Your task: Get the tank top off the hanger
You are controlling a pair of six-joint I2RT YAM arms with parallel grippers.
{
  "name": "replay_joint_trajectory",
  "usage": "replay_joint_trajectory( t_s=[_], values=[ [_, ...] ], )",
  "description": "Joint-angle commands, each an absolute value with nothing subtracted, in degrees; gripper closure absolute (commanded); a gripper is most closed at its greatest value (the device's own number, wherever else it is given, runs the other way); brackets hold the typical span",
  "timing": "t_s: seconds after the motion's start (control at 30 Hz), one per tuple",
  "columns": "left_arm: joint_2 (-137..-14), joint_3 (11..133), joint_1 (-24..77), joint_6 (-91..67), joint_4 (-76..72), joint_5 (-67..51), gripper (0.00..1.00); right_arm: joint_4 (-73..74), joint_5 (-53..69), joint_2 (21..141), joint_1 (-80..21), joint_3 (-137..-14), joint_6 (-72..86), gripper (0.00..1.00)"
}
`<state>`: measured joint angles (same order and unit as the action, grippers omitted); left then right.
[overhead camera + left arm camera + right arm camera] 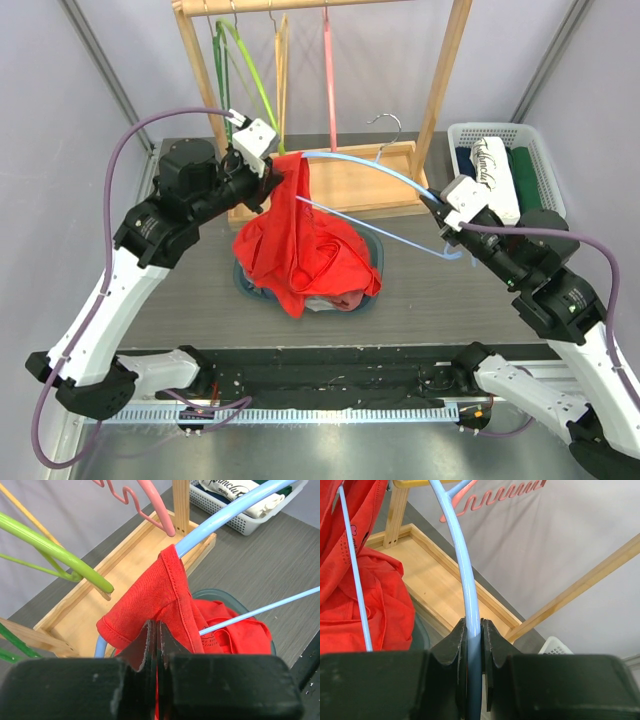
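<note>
- At centre of the overhead view, the red tank top [300, 250] hangs by one strap over the end of the light blue hanger [372, 166], with its lower part heaped in a dark basin [243, 283] on the tabletop [450, 300].
- Left claw [156, 630]: closed tight, pinching the tank top's fabric.
- Right claw [474, 630]: clamped on the hanger's arm.

You can't see most of the bowl [241, 282]; the red top [300, 250] covers it, and one end of the hanger [380, 169] too. Words on the white cloth [496, 178] are large but in a fancy script that is hard to read.
</note>
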<state>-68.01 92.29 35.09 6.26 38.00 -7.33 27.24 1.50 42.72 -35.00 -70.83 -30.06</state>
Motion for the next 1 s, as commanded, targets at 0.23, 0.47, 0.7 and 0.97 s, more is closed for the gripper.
replay_joint_trajectory(
  t_s=[0.23,0.47,0.7,0.97],
  values=[
    [-65.4,97.6,29.2,4.6,35.9,-11.2,1.00,25.4,0.3,38.9,-35.0,-72.0,-28.7,0.98],
    [-62.2,97.8,25.1,1.9,36.4,-16.7,1.00,29.1,-2.3,35.2,-34.9,-71.7,-28.3,0.98],
    [-54.8,78.0,25.0,-9.0,33.9,-31.5,0.04,29.1,-3.0,36.3,-34.8,-73.2,-28.8,0.99],
    [-55.8,73.7,27.0,-10.5,31.5,-32.2,0.00,27.1,-2.4,37.4,-34.9,-72.7,-28.4,0.98]
  ],
)
